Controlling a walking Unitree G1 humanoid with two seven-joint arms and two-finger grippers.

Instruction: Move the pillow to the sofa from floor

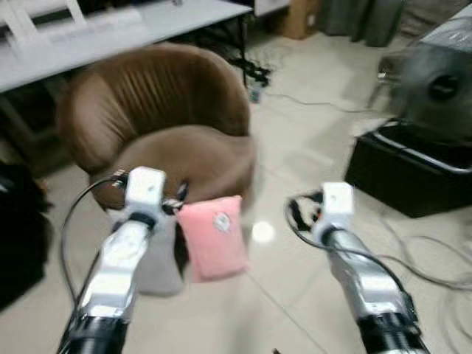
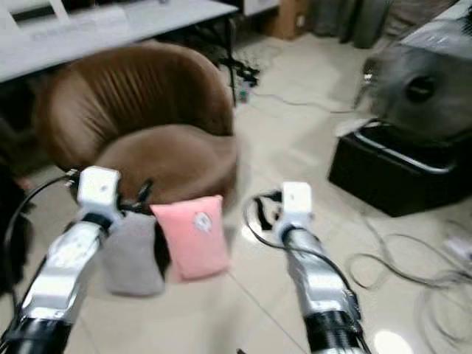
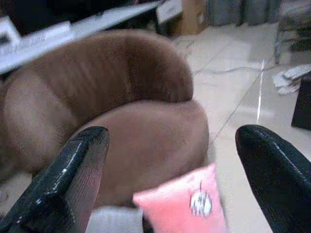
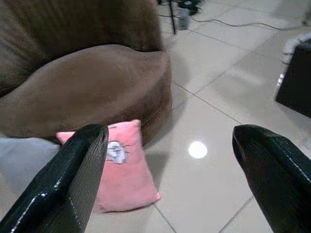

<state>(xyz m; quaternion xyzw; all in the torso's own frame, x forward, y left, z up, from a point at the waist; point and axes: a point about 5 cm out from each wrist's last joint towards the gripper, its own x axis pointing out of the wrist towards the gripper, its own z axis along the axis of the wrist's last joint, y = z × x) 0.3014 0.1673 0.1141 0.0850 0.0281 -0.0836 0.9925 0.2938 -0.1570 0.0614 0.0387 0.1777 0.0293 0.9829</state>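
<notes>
The pink pillow (image 1: 214,236) stands on edge on the floor (image 1: 310,133) at lower centre of the head views, leaning against the front of the brown sofa (image 1: 166,122), a small pale patch on its face. A grey pillow (image 2: 133,254) stands touching its side, partly behind the left arm. Which of the two the task means is unclear; the pink one sits between the arms.

The left tool (image 3: 175,160) hovers above the pink pillow's top edge with its fingers spread wide and nothing between them. The right tool (image 4: 170,160) is likewise spread and empty, off to the pillow's other side over bare tile, apart from it.

To do this step well, I would lower the left tool so one finger goes behind the pillow's top edge and one in front, and bite deep into the stuffing, since a shallow pinch would likely slip. The frames are blurred, so settle first. Then lift clear of the seat lip and drop it on the cushion.

A white worktop (image 1: 110,29) runs across the upper left; a black box (image 1: 405,173) sits at right.
</notes>
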